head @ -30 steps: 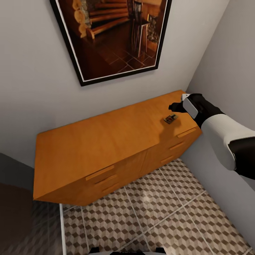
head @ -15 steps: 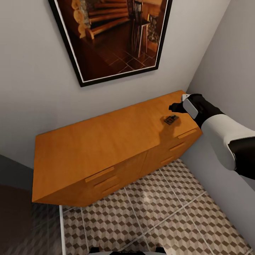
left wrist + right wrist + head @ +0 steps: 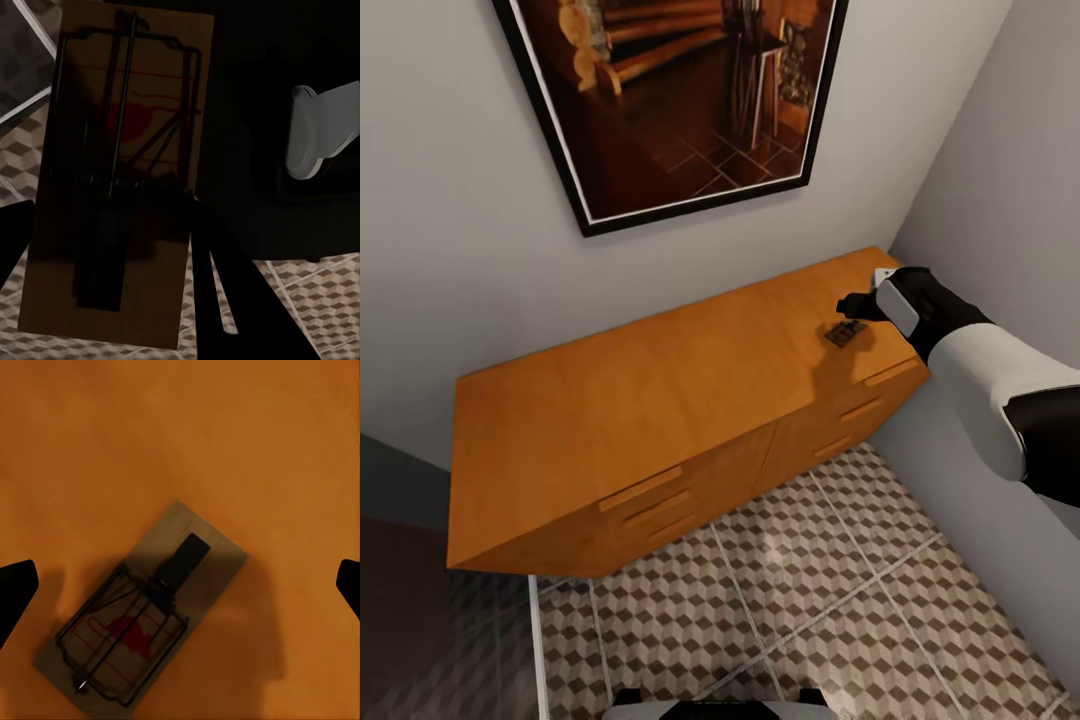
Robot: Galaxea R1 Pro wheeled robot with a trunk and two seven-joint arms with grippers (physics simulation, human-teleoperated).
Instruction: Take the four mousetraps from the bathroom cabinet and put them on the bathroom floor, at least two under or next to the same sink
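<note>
We hold our right gripper (image 3: 180, 577) spread wide above the mousetrap (image 3: 845, 333) lying flat on the cabinet (image 3: 660, 400) top, ready to straddle it, while our left gripper (image 3: 105, 225) is clamped on another mousetrap (image 3: 120, 172) above the bathroom floor (image 3: 810, 600)

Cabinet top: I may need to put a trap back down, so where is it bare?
Most of the cabinet top is bare, from its left end to past the middle, between the wall and the drawer edge. The crowded part is the right end, where one mousetrap lies with the right tool over it.
</note>
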